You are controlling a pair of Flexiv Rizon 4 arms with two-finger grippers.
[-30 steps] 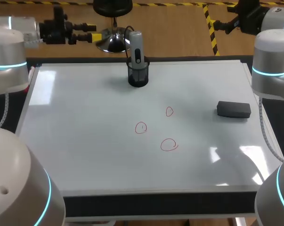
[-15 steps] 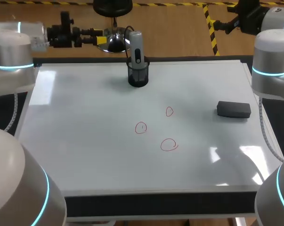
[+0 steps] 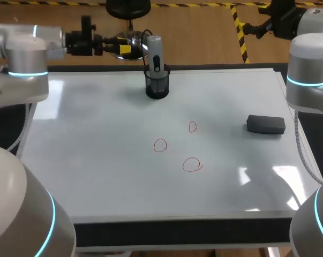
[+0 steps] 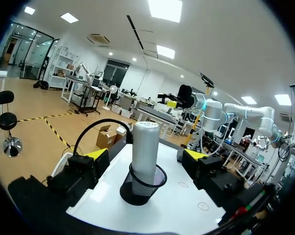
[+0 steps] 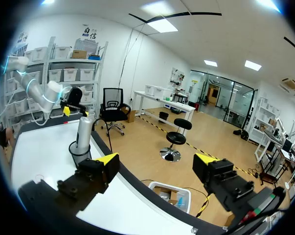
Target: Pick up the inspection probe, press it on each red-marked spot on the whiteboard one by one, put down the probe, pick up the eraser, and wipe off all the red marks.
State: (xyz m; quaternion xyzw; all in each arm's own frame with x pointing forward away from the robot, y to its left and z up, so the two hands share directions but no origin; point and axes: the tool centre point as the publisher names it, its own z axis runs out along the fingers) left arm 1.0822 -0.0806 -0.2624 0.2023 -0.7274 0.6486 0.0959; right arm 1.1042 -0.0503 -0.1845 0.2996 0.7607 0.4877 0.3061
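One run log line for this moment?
left gripper open facing grey probe in black mesh cup; right gripper open; black eraser untouched

Glossy whiteboard [image 3: 97,160], wire-mesh cup [image 3: 157,88], smooth silvery probe [image 3: 155,51], matt eraser [image 3: 265,124]

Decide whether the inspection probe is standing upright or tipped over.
Upright: the probe stands vertically inside the black mesh cup, its top above the rim.

Left tool [image 4: 146,157] open, yellow tips [image 4: 97,153] wide apart. Ahead, in line with the gap, untouched: silver probe [image 4: 145,147] upright in black mesh holder [image 4: 136,190] on whiteboard [image 4: 171,215]. Two red marks [image 4: 202,206] beyond holder.
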